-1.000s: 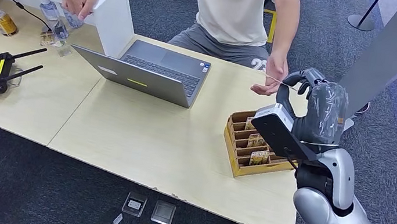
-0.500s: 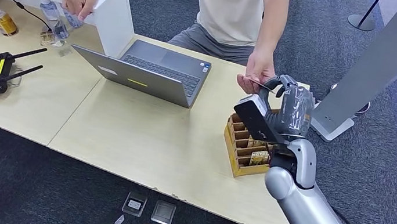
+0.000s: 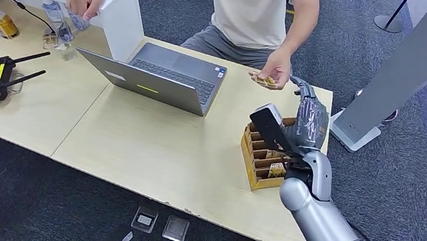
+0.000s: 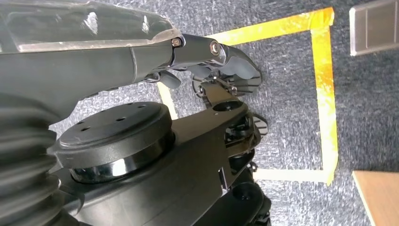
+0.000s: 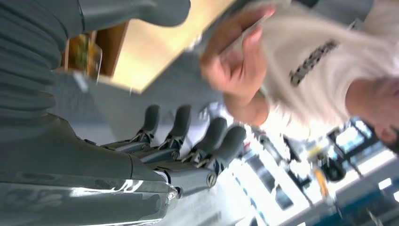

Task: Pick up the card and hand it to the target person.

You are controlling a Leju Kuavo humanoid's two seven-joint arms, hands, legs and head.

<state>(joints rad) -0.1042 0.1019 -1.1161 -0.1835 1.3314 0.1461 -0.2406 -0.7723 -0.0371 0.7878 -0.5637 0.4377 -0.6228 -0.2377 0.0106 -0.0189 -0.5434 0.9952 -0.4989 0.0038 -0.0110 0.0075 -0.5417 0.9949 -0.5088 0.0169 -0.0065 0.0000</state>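
Pale wood desk [image 3: 150, 149], person seated behind it, shirt reads "wassup". Right arm has dropped back toward the wooden card box [image 3: 254, 159] since a second ago, when it reached up to the person's hand [image 3: 274, 72]. Right hand [image 3: 308, 112] now holds nothing, fingers [image 5: 211, 136] straight and apart. Card [image 3: 263, 78] has passed over: it lies in the person's hand above the desk's far edge, roughly flat, long axis running left-right. Left hand [image 4: 221, 77] hangs over carpet with yellow tape; can't tell its state.
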